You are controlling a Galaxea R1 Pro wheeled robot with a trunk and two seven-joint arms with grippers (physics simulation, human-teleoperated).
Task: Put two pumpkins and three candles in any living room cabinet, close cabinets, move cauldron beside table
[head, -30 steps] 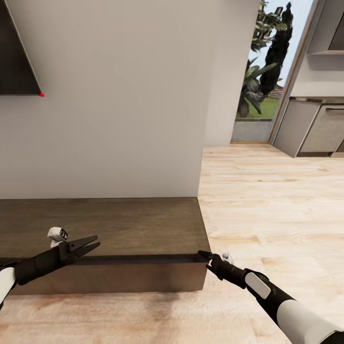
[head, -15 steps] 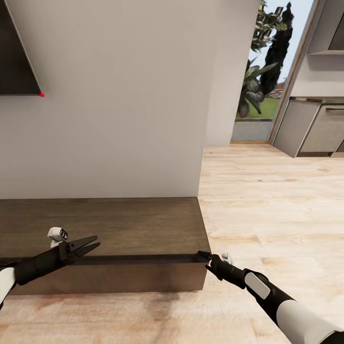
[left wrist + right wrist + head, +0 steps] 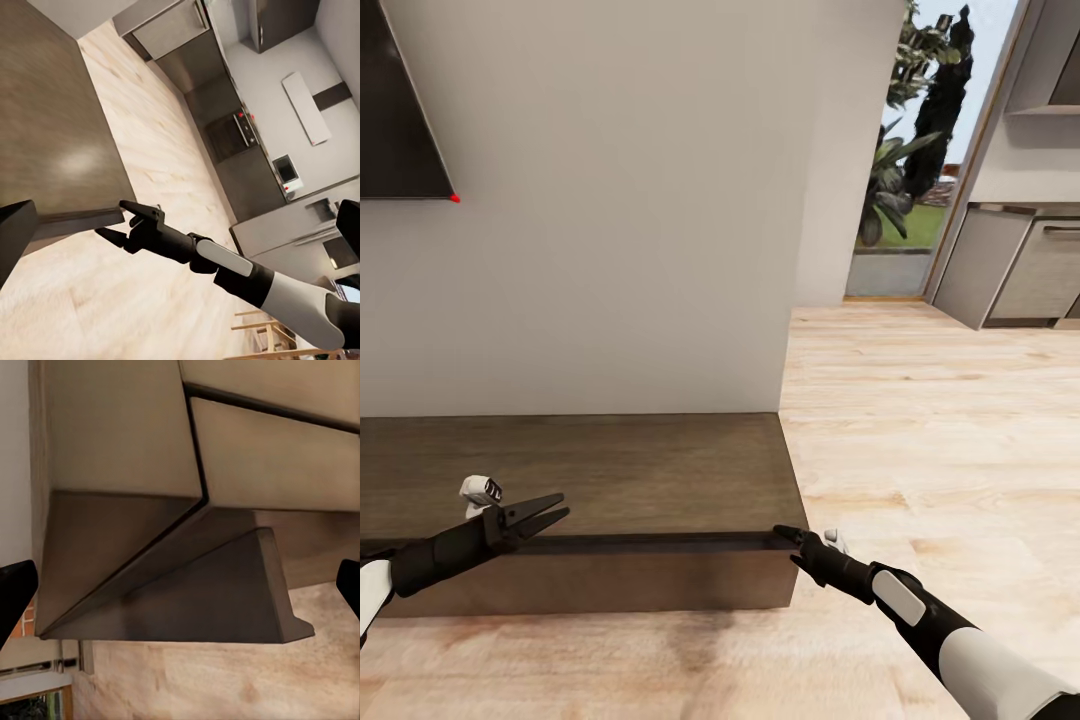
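The cabinet [image 3: 640, 470] is a long, low, dark brown unit against the white wall. A thin dark gap runs along its front under the top. My left gripper [image 3: 558, 510] hovers open over the front edge of the top, left of the middle. My right gripper [image 3: 785, 532] is open at the cabinet's right front corner, and its spread fingers [image 3: 131, 208] sit close to that corner. In the right wrist view the cabinet corner [image 3: 112, 442] is near, between the wide-apart fingertips [image 3: 15, 589]. The pumpkins, candles, cauldron and table are out of view.
A dark screen [image 3: 400, 120] hangs on the wall above the cabinet's left part. Pale wood floor [image 3: 920, 420] stretches to the right toward a glass door with plants [image 3: 905, 170] and grey kitchen units [image 3: 1020, 265].
The whole head view has shifted slightly, so the camera moved a little. Both arms and the cabinet keep the same pose.
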